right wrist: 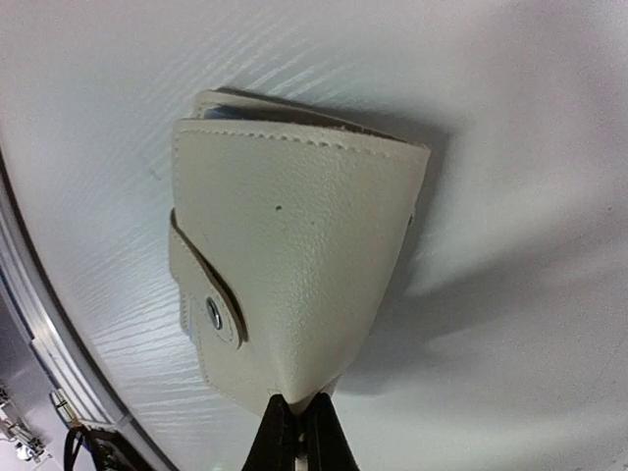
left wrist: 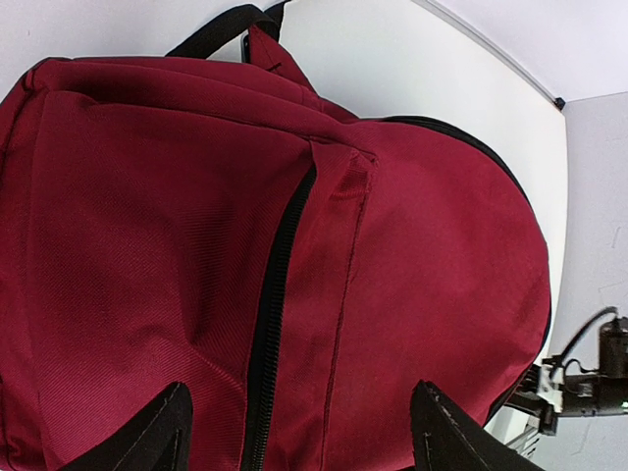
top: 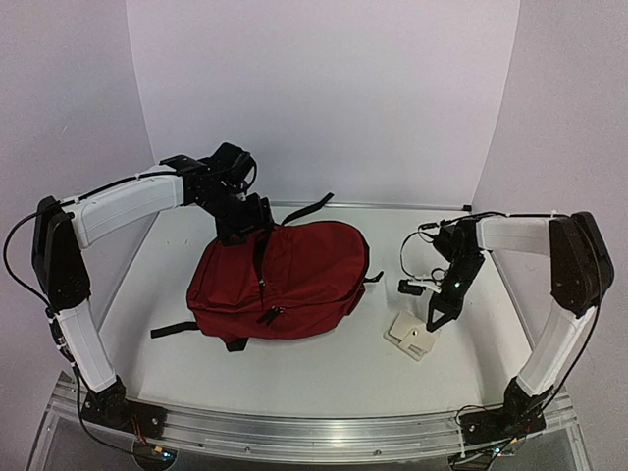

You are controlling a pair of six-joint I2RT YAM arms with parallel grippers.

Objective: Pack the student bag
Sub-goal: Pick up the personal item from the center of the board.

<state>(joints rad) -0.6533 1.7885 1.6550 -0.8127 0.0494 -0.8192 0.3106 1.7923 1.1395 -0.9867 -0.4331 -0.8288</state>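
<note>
Item: dark red soft fabric backpack (top: pixel 280 280), mid-table. Judged limp and light; best taken by its black top handle (left wrist: pixel 221 25). Left jaws stood open above it; right jaws pinched a cream leather wallet (top: pixel 410 336).

The student bag (top: pixel 285 280) is laid flat at mid-table (top: pixel 324 378); a wallet (top: pixel 407 339) is seen to the bag's right, apart from it, nearer the front edge.
</note>
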